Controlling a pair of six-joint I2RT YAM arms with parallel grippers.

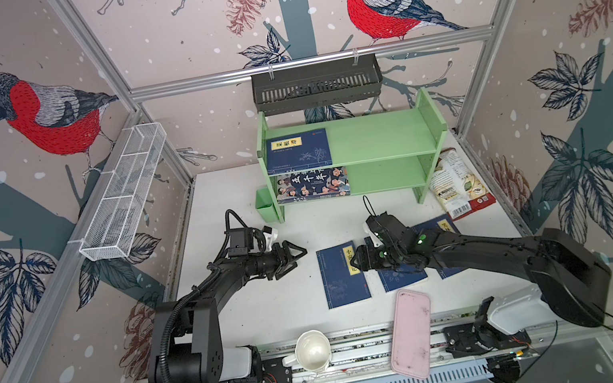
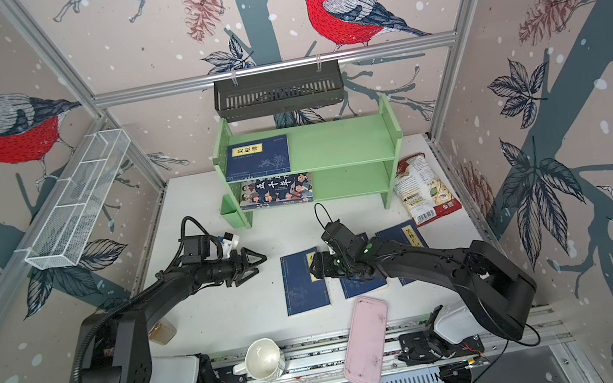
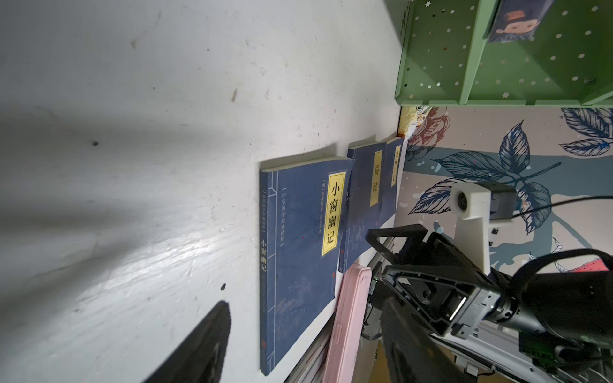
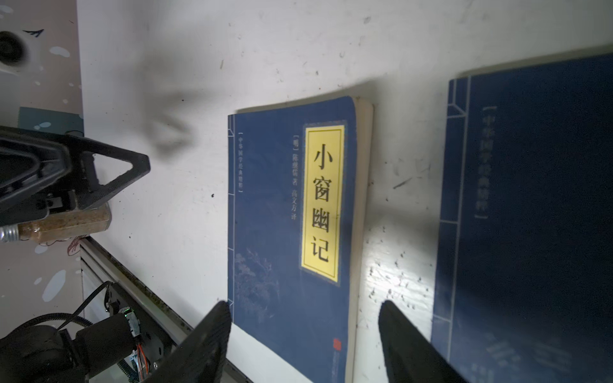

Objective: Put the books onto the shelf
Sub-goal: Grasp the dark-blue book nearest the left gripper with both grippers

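The navy book (image 1: 343,283) lies flat, long axis 12 to 6 o'clock. The right hand (image 1: 354,264) above it and the left hand (image 1: 299,261) at its 9 o'clock are both spread, empty.

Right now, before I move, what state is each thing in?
Shelf, upright, two books in.
Top book, flat on upper tier.
Cartoon book, flat on lower tier.
Three table books, flat, closed, unshelved.
Mug, empty.
Tray, lying across the front rail.
Bag, lying beside shelf.
Left tool, open, empty.
Right tool, open, over leftmost table book.
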